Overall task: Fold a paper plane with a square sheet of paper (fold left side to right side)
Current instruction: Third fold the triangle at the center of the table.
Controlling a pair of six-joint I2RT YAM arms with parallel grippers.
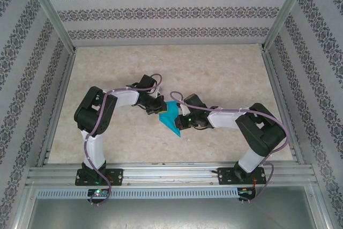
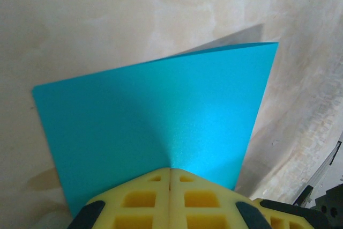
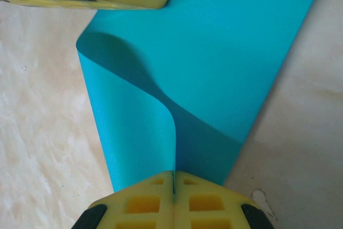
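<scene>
Square sheet of paper (image 1: 171, 117) at desk (image 1: 225, 73) centre, bent up, not flat. L jaws fully closed, pinching its edge; R jaws closed too, clamping opp. edge, layer curling.

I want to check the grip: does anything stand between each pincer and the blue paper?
Nothing visible does. The left pincer and the right pincer are each shut directly on the square sheet of paper.

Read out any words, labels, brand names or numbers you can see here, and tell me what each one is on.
There is no readable text anywhere.
The square sheet of paper is plain teal, the table is unmarked marbled surface, and the wall bands are ornament, not letters.
</scene>
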